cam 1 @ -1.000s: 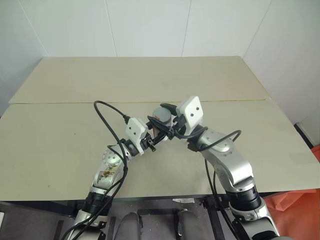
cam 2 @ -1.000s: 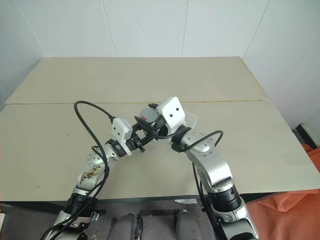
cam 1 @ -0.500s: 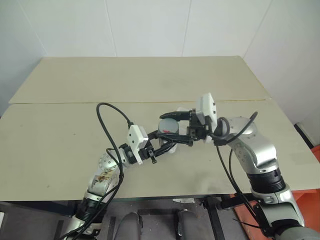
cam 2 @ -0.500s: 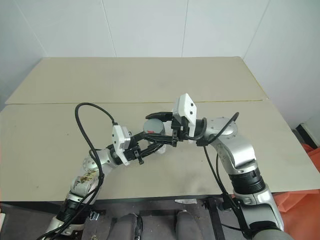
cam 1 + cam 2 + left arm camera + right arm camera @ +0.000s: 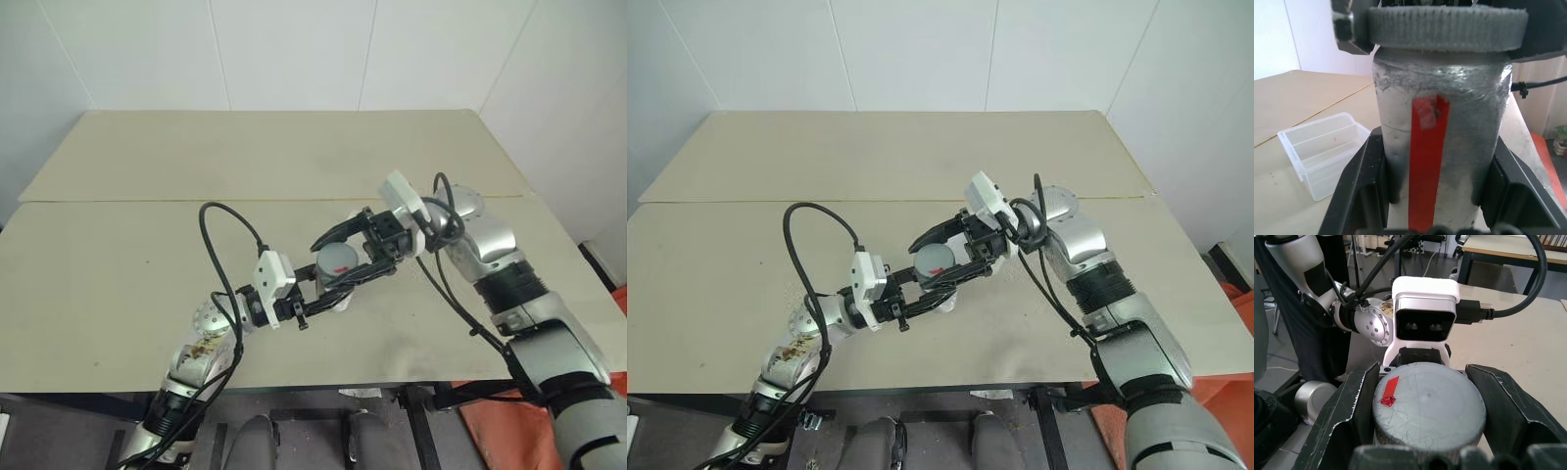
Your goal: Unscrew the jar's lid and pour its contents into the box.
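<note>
Red tape (wordless) marks jar (image 5: 1437, 142).

A lab or workshop: plain white panelled walls (image 5: 294, 54) behind a bare beige board worktable (image 5: 118, 284), with more workbenches (image 5: 1508, 245) elsewhere in the room.

Table (image 5: 147, 245): pale beige top, made of two boards meeting at a seam that runs left to right across its far half. White walls stand behind it and to the right. Box (image 5: 1322, 152): clear plastic, shallow, resting directly on the tabletop.
</note>
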`<state>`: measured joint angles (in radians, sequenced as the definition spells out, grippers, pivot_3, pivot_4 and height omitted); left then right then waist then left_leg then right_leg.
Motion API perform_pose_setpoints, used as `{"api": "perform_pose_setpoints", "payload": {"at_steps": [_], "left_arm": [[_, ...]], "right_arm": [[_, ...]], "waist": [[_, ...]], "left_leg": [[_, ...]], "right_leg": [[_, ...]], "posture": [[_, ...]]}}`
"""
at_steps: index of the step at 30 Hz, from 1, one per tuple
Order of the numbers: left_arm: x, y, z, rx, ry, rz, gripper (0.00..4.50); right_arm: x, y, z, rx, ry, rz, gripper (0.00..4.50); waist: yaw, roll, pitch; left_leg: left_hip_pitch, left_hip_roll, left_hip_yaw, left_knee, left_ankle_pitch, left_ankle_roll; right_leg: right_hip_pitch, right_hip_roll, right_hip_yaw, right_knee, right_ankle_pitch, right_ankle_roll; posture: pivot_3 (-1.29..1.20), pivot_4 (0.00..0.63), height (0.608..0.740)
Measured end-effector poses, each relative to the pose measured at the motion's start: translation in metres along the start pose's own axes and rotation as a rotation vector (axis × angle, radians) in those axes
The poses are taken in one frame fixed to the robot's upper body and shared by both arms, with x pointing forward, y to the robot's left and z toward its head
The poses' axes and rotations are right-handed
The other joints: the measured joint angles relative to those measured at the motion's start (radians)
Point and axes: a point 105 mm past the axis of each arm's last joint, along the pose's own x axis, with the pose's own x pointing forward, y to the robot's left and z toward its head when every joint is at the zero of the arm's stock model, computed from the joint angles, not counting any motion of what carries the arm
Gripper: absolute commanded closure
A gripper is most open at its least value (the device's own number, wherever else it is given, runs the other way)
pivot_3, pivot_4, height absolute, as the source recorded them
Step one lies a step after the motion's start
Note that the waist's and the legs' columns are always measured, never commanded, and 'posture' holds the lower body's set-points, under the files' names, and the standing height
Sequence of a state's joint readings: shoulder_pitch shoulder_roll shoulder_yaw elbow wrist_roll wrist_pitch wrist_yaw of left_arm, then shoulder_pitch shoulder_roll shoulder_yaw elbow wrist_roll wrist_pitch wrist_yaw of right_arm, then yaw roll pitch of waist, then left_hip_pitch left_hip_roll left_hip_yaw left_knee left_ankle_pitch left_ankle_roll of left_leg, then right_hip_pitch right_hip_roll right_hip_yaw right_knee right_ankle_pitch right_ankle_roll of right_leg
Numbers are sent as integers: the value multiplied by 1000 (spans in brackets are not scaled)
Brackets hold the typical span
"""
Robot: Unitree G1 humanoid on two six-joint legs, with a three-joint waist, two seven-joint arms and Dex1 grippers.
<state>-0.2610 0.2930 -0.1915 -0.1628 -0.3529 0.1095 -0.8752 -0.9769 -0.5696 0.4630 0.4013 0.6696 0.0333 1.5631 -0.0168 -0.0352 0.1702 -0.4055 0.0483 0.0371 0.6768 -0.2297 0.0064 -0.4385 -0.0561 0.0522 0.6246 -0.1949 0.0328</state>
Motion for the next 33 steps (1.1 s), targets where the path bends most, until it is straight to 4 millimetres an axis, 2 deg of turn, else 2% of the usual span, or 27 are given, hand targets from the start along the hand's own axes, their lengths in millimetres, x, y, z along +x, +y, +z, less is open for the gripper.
{"api": "perform_pose_setpoints", "payload": {"at_steps": [2, 5, 6, 12, 16, 22, 24, 26, 29, 33], "left_arm": [[0, 0, 0, 2, 2, 3, 2553], [4, -2, 4, 8, -28, -2, 2553], [5, -3, 6, 11, -37, -6, 2553], [5, -4, 8, 20, -47, -12, 2553], [4, -2, 7, 27, -48, -16, 2553], [5, 7, 5, 28, -39, -7, 2553], [3, 11, 4, 47, -42, 23, 2553], [2, 16, 3, 57, -45, 60, 2553], [4, 23, -1, 84, -35, 118, 2553], [4, 34, -9, 112, -4, 187, 2553]], "right_arm": [[0, -1, -1, -2, -12, 0, 991], [-2, -2, -6, 16, 4, -1, 129], [-3, -1, -5, 21, -5, -2, 56], [-21, 1, 5, 3, -31, -50, 56], [-37, 5, 4, 4, -30, -102, 56], [-57, 22, 5, -52, 10, -215, 56], [-57, 28, 5, -86, 24, -313, 56], [-54, 28, 8, -99, 16, -488, 56], [-38, 23, 21, -111, -44, -758, 56], [-19, 19, 27, -103, -28, -1046, 56]], "waist": [[0, 0, 0], [1, 0, 0], [1, 0, 0], [2, 0, 0], [3, 0, 0], [6, 0, 0], [7, 0, 0], [5, 0, 0], [1, 0, 0], [4, 0, 0]], "left_leg": [[0, 0, 0, 0, 0, 0], [0, 0, 0, 0, 0, 0], [0, 0, 0, 0, 0, 0], [0, 0, 0, 0, 0, 0], [0, 0, 0, 0, 0, 0], [0, 0, 0, 0, 0, 0], [-1, 0, 0, 0, 0, 0], [-1, -1, 0, -1, 0, 0], [-1, 0, 0, 0, 0, 0], [0, 0, 0, 2, 0, -1]], "right_leg": [[0, 0, 0, 0, 0, 0], [0, 0, 0, 0, 0, 0], [0, 0, 0, 0, 0, 0], [0, 0, 0, 0, 0, -1], [0, 0, 0, 0, 0, -1], [0, 0, 0, 0, 0, 0], [0, 0, 0, 0, 0, 0], [-1, -1, 0, 0, -1, 1], [-1, 0, 1, 2, -2, 4], [-1, 0, 1, 3, -3, 6]], "posture": [[0, 150, 740], [0, 150, 740], [0, 150, 740], [0, 150, 740], [0, 150, 740], [0, 150, 740], [0, 150, 740], [0, 150, 740], [0, 150, 740], [0, 150, 740]]}}
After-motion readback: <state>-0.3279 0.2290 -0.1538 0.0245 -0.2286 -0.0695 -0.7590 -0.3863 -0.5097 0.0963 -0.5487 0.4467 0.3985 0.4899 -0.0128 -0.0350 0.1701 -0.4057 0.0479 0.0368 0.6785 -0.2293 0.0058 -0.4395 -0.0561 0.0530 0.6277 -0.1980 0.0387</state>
